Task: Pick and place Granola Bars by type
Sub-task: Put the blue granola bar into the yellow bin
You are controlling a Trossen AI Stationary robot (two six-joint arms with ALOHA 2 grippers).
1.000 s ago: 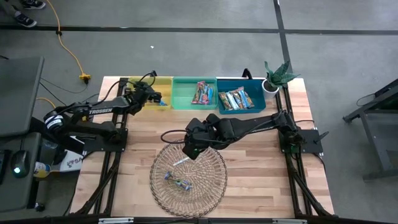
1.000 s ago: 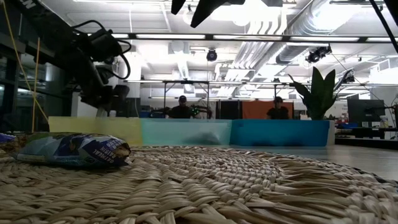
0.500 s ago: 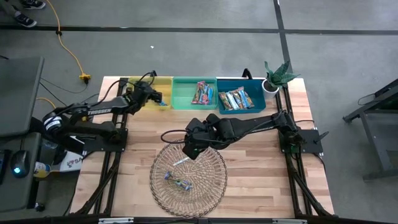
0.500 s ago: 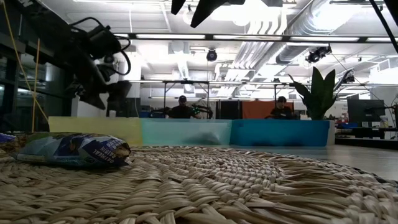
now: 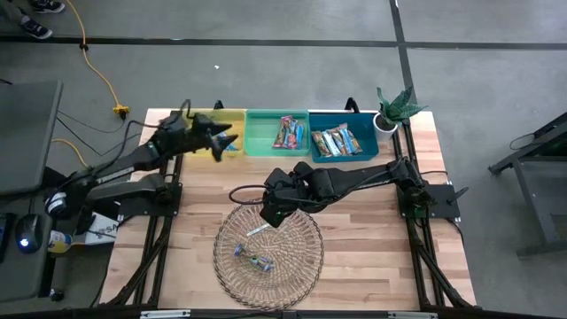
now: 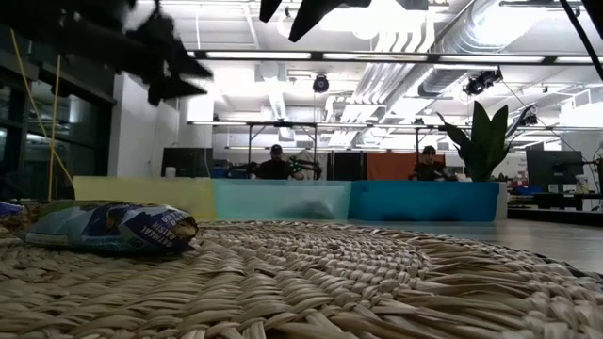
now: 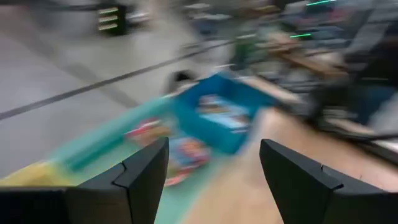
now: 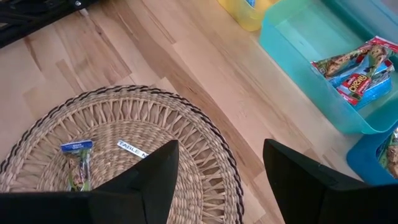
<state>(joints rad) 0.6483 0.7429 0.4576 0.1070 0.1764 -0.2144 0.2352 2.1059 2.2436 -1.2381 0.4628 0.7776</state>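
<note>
Bars (image 5: 337, 141) mostly sorted into bins (image 5: 276, 132) beyond basket (image 5: 268, 252) — a few left inside; both jaws spread, empty.

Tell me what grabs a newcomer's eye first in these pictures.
Three bright bins line the table's far edge: yellow, green and blue, the green and blue holding wrapped granola bars. Nearer, a round woven basket holds a few more bars. The right end effector hovers open over the basket's far rim; the left end effector is open by the yellow bin.
</note>
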